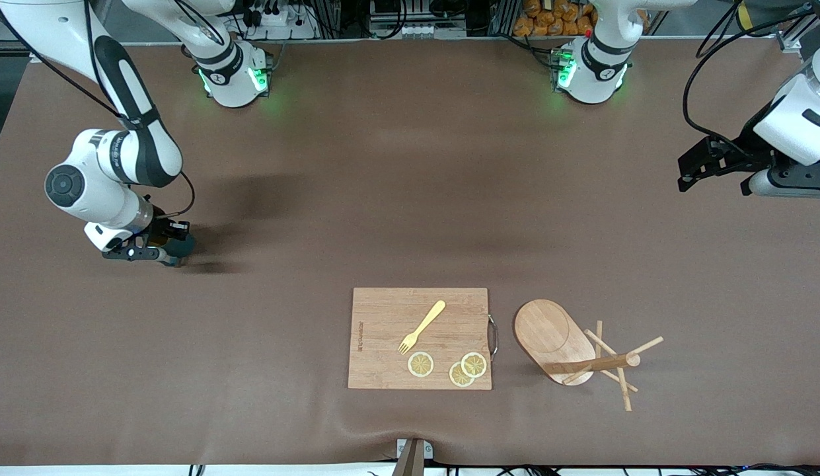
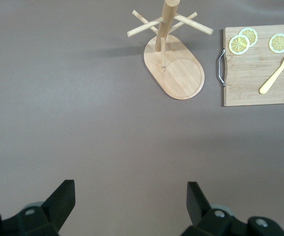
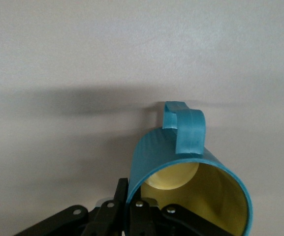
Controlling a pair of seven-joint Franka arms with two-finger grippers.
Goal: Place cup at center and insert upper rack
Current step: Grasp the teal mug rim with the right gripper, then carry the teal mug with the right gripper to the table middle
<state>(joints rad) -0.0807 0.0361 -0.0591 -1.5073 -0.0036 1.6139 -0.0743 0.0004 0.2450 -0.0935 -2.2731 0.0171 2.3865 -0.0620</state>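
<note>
1. I have the table (image 1: 396, 198) mostly bare in the middle; the wooden cutting board (image 1: 390, 330) sits toward the front camera, carrying a yellow fork (image 1: 421, 326) and three lemon slices (image 1: 474, 364); if my carry path swings low over it, I would likely scatter them.
2. The upper rack (image 1: 555, 340) stands just beside the board's handle, toward the left arm's end; its thin pegs stick out at angles, and I judge a careless approach could snag one and tip the whole tree, since only the oval base steadies it.
3. The right gripper (image 1: 145, 251) is low at the right arm's end of the table, clamped on the rim of the cup (image 3: 191, 172), one finger inside and one outside; the cup looks tilted in the wrist view, so a rim pinch like this may let it pivot or slip during the move to centre.
4. The left gripper (image 2: 127, 201) waits with jaws spread wide over bare table at its own end; its risk is slight.
</note>
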